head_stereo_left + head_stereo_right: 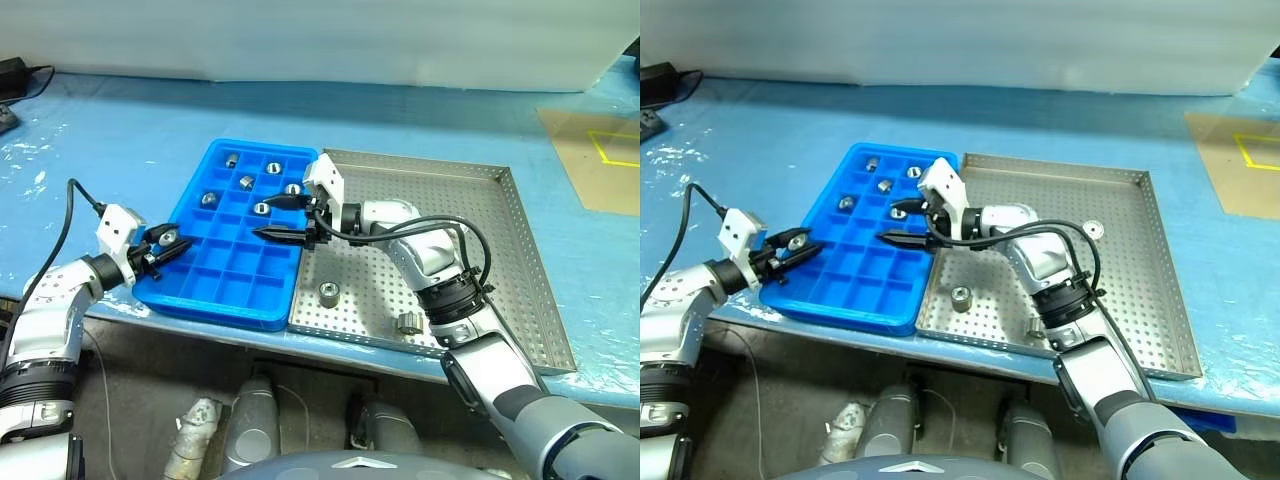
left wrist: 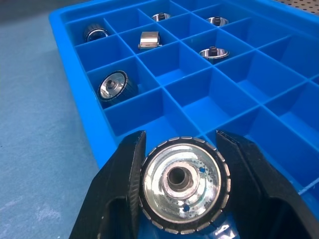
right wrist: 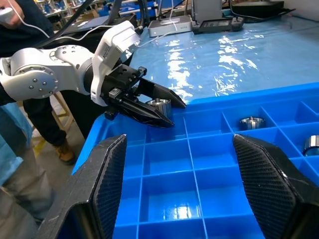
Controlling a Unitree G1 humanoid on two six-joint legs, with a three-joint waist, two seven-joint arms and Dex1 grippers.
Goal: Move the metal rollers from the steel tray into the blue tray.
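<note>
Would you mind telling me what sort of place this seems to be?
Probably a workshop or robotics lab: a bench with a blue cover, a compartmented blue tray beside a perforated steel tray holding metal rollers, and, in the right wrist view, cables and equipment.

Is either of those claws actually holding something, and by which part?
The left gripper pinches a metal roller by its ridged sides. The right gripper holds nothing.

My left tool pinches a ridged metal roller at the blue tray's near-left edge. Six rollers lie in its far compartments. Beside it, touching, the perforated steel tray holds two rollers near its front.
</note>
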